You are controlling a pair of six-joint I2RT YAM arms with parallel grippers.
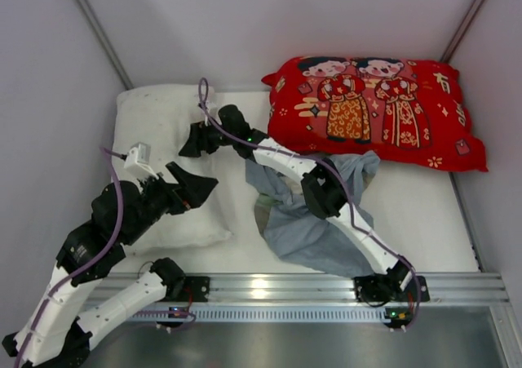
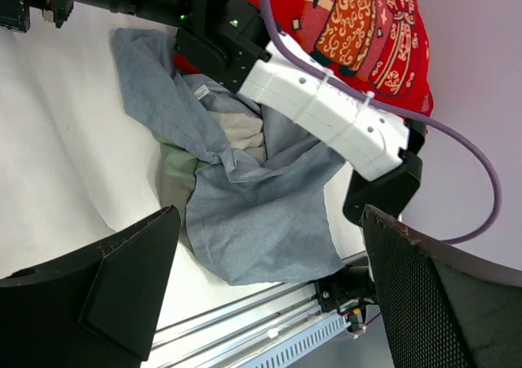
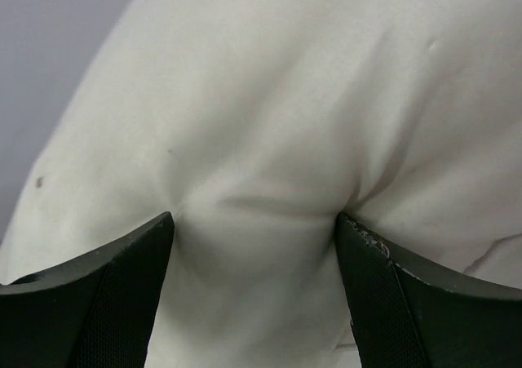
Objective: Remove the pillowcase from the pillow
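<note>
The plain white pillow (image 1: 159, 123) lies at the back left. The pillowcase (image 1: 314, 233) lies apart from it, crumpled blue-grey side up with a little green showing, in the middle under my right arm; it also shows in the left wrist view (image 2: 245, 205). My right gripper (image 1: 190, 143) is open at the pillow's right side. In the right wrist view (image 3: 254, 217) its tips press into the pillow (image 3: 269, 99), which bulges between them. My left gripper (image 1: 194, 190) is open and empty above the pillow's near right corner; in its own view (image 2: 271, 211) it faces the pillowcase.
A red pillow printed with two cartoon figures (image 1: 375, 111) lies at the back right, touching the pillowcase's far edge. A metal rail (image 1: 269, 286) runs along the near edge. Grey walls close in the left, back and right sides.
</note>
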